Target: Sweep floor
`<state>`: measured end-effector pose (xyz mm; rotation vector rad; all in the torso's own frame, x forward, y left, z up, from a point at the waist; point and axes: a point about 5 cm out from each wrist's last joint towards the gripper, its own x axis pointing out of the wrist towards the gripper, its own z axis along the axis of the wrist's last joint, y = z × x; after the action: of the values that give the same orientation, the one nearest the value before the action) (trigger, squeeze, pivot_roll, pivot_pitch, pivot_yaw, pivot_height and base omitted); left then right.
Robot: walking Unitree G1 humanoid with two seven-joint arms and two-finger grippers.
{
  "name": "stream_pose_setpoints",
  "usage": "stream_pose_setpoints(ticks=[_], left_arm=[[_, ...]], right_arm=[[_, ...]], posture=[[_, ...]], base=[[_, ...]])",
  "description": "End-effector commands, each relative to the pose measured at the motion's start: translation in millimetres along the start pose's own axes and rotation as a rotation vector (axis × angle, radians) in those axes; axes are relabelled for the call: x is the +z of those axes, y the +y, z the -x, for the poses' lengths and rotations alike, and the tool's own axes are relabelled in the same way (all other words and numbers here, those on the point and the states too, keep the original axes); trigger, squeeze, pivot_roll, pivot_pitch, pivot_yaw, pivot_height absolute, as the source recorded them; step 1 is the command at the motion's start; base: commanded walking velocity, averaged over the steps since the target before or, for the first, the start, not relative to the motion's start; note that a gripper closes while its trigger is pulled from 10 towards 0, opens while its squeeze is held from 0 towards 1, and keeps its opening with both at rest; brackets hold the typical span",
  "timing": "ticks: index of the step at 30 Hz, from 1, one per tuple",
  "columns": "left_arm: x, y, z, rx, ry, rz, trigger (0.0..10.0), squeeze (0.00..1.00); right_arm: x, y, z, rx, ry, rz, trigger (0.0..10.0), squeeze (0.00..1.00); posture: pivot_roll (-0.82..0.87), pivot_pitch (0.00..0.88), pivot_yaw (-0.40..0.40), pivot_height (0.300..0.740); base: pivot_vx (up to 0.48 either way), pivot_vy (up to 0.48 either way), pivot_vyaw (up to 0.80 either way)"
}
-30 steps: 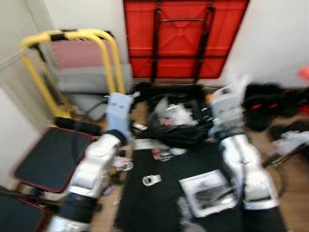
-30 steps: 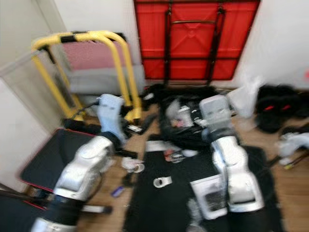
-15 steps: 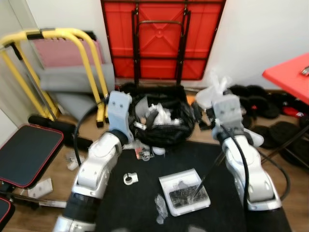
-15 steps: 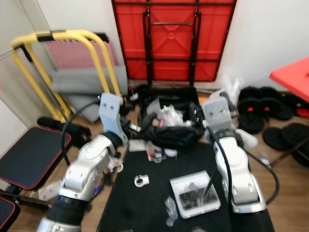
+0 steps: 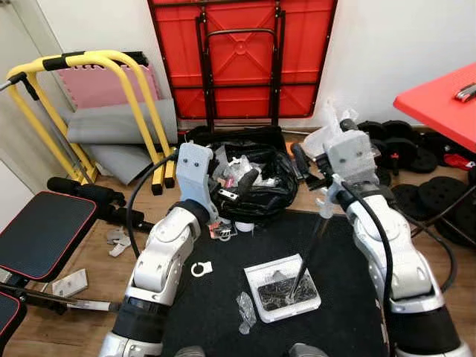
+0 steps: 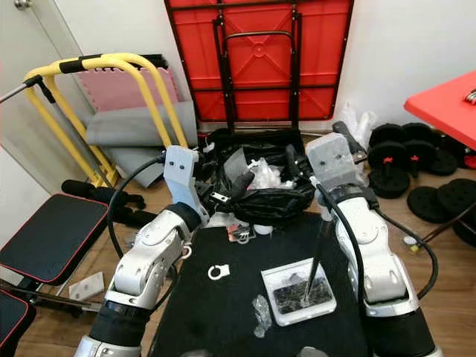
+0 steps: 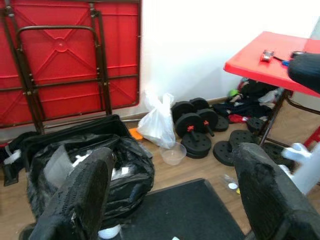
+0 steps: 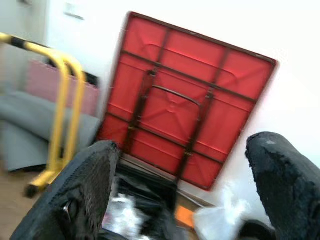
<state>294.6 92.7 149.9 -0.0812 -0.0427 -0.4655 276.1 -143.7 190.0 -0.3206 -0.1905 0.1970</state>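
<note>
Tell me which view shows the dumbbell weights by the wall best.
The left wrist view: the black dumbbell weights sit sharp and unobstructed beside a white plastic bag. Both eye views show them at the right edge, partly behind the right arm. The right wrist view is blurred.

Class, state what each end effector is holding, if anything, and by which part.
Nothing is held. The left end effector and the right end effector both have their fingers spread wide, with only background between them.

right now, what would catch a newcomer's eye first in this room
The big folded red table leaning on the far white wall stands out first, with the yellow tubular frame to its left. Below it, an open black bag stuffed with rubbish sits at the edge of a black floor mat, between the left gripper and right gripper.
</note>
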Motion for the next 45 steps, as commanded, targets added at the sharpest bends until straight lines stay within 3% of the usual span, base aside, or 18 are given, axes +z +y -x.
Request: stream_pose_setpoints(ticks=[1, 5, 9, 15, 16, 17, 18, 35, 36, 37, 38, 45], left_arm=[[-5, 5.7, 2.4, 0.028, 0.017, 0.004, 10.0, 0.0], [-4, 10.6, 1.8, 0.059, 0.012, 0.01, 10.0, 0.0], [-3, 13.6, 1.7, 0.076, 0.005, 0.007, 10.0, 0.0], [-6, 42.9, 4.1, 0.24, 0.017, -0.031, 10.0, 0.0], [-6, 47.3, 5.7, 0.264, 0.018, -0.034, 8.7, 0.0], [-6, 47.3, 5.7, 0.264, 0.018, -0.034, 8.7, 0.0], [-6, 49.9, 6.9, 0.275, 0.015, -0.033, 0.0, 0.0], [-5, 54.8, 4.0, 0.295, 0.008, -0.029, 0.0, 0.0], [-6, 54.8, 3.7, 0.295, 0.014, -0.029, 4.2, 0.0], [-6, 54.8, 3.6, 0.295, 0.019, -0.028, 4.2, 0.0], [-7, 54.7, 3.5, 0.294, 0.021, -0.028, 10.0, 0.0], [-8, 52.3, 1.8, 0.288, 0.023, -0.026, 10.0, 0.0]], right_arm=[[9, 8.1, 0.5, 0.053, -0.051, -0.029, 10.0, 0.0], [14, 20.5, 1.8, 0.139, -0.046, -0.102, 10.0, 0.0], [13, 22.7, 2.2, 0.159, -0.033, -0.103, 10.0, 0.0], [9, 19.7, 4.3, 0.168, -0.008, -0.102, 10.0, 0.0], [10, 18.9, 4.2, 0.165, -0.009, -0.103, 10.0, 0.0], [10, 18.9, 4.2, 0.165, -0.009, -0.103, 10.0, 0.0], [10, 18.3, 4.3, 0.164, -0.011, -0.104, 10.0, 0.0], [19, 18.8, 3.5, 0.191, -0.061, -0.127, 10.0, 0.0], [19, 18.9, 3.5, 0.192, -0.061, -0.127, 10.0, 0.0], [19, 19.0, 3.5, 0.193, -0.06, -0.127, 10.0, 0.0], [19, 18.9, 3.5, 0.193, -0.06, -0.127, 10.0, 0.0], [15, 16.8, 3.1, 0.18, -0.048, -0.109, 10.0, 0.0]], posture=[[-0.02, 0.0, -0.018, 0.74], [-0.02, 0.0, -0.019, 0.74], [-0.02, 0.0, -0.02, 0.735], [-0.03, 0.0, -0.02, 0.71], [-0.03, 0.0, -0.017, 0.705], [-0.03, 0.0, -0.017, 0.705], [-0.03, 0.0, -0.017, 0.7], [-0.04, 0.0, -0.014, 0.63], [-0.04, 0.0, -0.014, 0.625], [-0.04, 0.0, -0.014, 0.62], [-0.04, 0.0, -0.014, 0.615], [-0.03, 0.0, -0.019, 0.585]], base=[[0.0, 0.0, 0.0], [0.0, 0.0, 0.0], [0.0, 0.0, 0.0], [0.0, 0.0, 0.0], [0.0, 0.0, 0.0], [0.0, 0.0, 0.0], [0.0, 0.0, 0.0], [0.0, 0.0, 0.0], [0.0, 0.0, 0.0], [0.0, 0.0, 0.0], [0.0, 0.0, 0.0], [0.0, 0.0, 0.0]])
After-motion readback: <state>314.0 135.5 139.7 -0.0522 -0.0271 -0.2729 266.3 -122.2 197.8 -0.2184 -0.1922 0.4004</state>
